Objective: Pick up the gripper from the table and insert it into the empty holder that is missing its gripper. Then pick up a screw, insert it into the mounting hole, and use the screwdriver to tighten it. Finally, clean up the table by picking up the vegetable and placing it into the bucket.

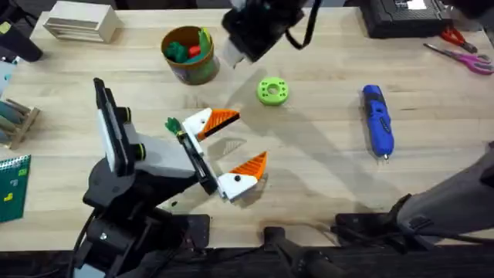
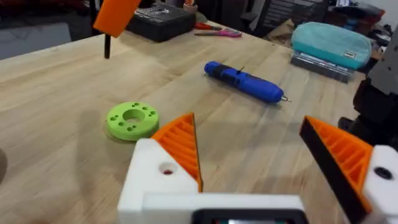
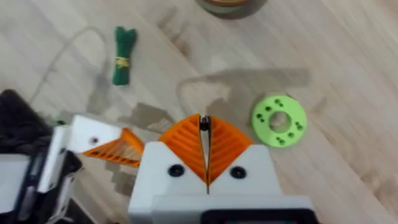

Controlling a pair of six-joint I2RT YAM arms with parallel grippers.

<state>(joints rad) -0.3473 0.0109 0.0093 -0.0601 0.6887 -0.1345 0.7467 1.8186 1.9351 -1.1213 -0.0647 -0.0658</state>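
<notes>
Pincers number two: left pincer (image 1: 228,149) spread apart, right pincer (image 3: 204,146) pressed together; one screwdriver (image 1: 377,120).

— Colours, starting at the table (image 1: 324,154)?
— Pale wood, plank seams running across the frame. Screwdriver (image 1: 377,120), right of centre in the overhead frame: solid blue, thin metal bit.
— The ring?
— Flat ring (image 1: 272,91), centre: bright green, small dark holes round its face.
— Bucket?
— Bucket (image 1: 189,55), upper left of centre: orange-yellow rim, green band, green and red pieces inside.
— Grippers?
— Left gripper (image 1: 231,147): white blocks, orange ribbed pads. Right gripper (image 3: 204,149): the same white and orange. The vegetable (image 3: 124,55): dark green, yellow band.
</notes>
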